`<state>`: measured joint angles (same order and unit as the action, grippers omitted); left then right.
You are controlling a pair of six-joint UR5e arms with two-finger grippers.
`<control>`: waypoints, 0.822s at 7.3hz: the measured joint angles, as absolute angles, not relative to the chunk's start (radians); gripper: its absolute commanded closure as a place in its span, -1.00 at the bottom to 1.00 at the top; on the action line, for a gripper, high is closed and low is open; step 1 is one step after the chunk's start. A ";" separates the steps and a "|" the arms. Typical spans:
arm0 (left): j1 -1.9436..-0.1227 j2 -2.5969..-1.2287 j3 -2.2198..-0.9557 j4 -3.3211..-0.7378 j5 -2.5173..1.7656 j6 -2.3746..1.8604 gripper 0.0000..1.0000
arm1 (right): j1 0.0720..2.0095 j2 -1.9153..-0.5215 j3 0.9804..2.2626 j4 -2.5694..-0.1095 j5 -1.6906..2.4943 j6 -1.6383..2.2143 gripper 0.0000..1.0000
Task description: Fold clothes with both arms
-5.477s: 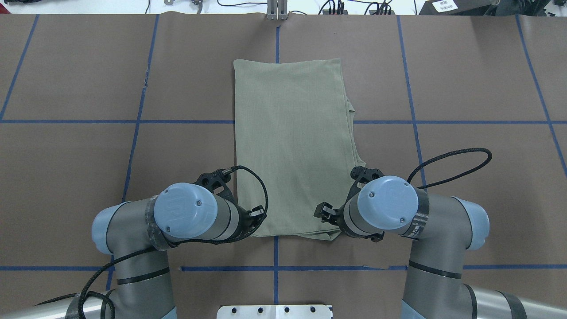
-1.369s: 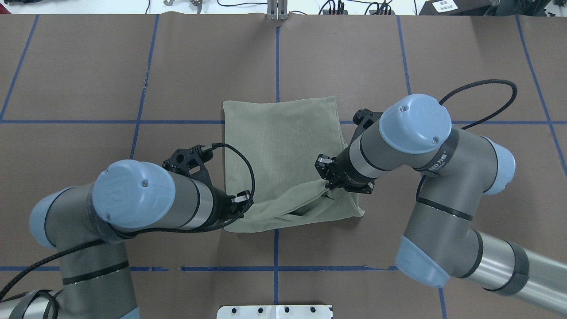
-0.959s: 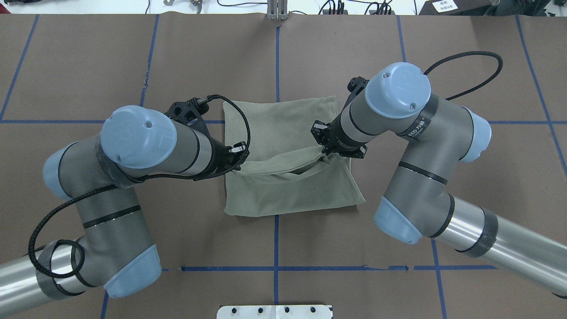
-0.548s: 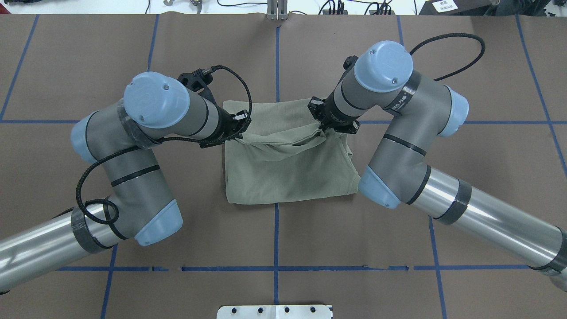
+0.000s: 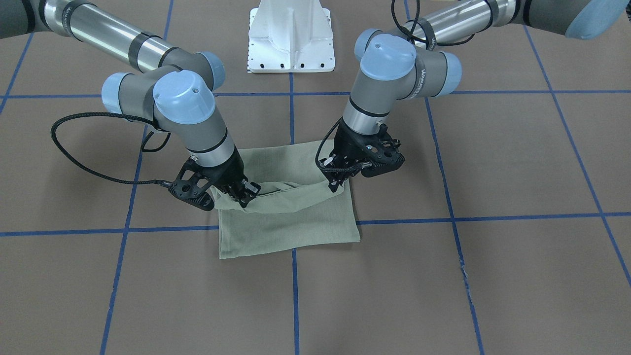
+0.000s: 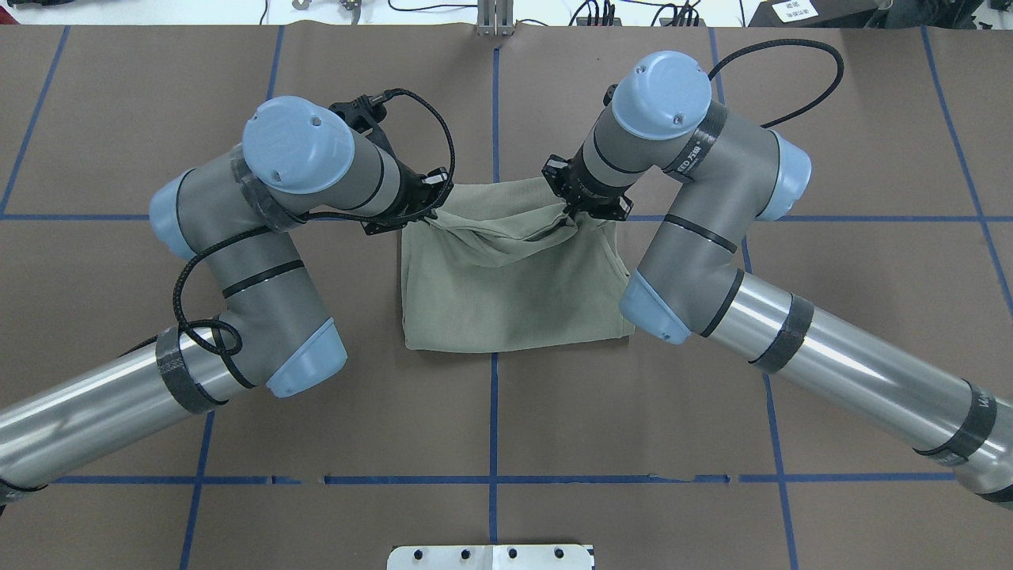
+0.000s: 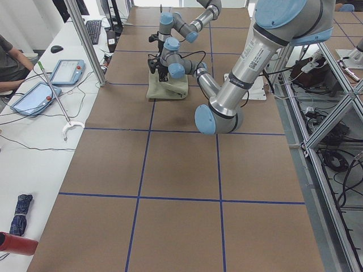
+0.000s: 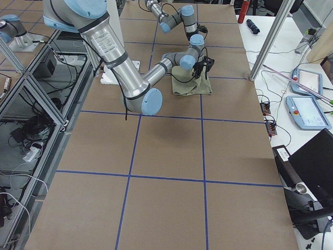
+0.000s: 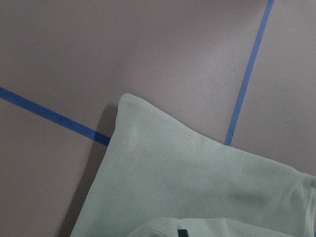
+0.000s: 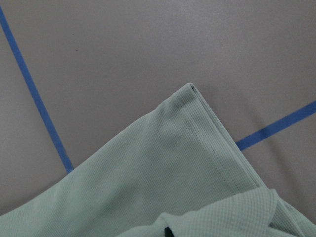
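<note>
The sage-green shirt (image 6: 514,285) lies folded on the brown table, with its robot-side edge lifted and carried over toward its far edge. My left gripper (image 6: 434,215) is shut on the left corner of that lifted edge. My right gripper (image 6: 571,214) is shut on the right corner. Between the two, the held edge sags in a loose roll. In the front-facing view the shirt (image 5: 291,227) shows its flat lower layer, with the left gripper (image 5: 336,183) on the right and the right gripper (image 5: 242,197) on the left. Both wrist views look down on the lower layer's far corners (image 9: 148,148) (image 10: 187,128).
Blue tape lines (image 6: 494,412) grid the brown table. The white pedestal base (image 5: 291,34) stands at the robot's side. Cables and a metal bracket (image 6: 495,20) line the far edge. A side bench holds tablets (image 7: 65,71), and a seated person's arm (image 7: 11,56) shows there.
Both grippers have carried the shirt's near edge away from the robot and over the far half, so the shirt's visible length has shrunk to about half. The arms have stretched forward.
</note>
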<state>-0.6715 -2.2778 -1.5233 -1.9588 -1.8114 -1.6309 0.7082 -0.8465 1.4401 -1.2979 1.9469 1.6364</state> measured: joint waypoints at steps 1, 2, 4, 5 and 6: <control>-0.696 -2.286 -1.462 -2.007 -1.809 -1.605 -1.00 | 0.714 -0.833 1.392 -1.256 1.938 1.634 -1.00; -0.723 -2.292 -1.400 -2.050 -1.807 -1.563 -1.00 | 0.728 -0.820 1.319 -1.183 1.932 1.633 -1.00; -0.761 -2.296 -1.326 -2.110 -1.807 -1.504 -1.00 | 0.764 -0.804 1.212 -1.088 1.938 1.625 -1.00; -0.768 -2.296 -1.316 -2.123 -1.810 -1.485 -1.00 | 0.782 -0.800 1.199 -1.077 1.956 1.609 -1.00; -0.782 -2.294 -1.315 -2.127 -1.824 -1.453 -1.00 | 0.800 -0.795 1.194 -1.075 1.975 1.569 -1.00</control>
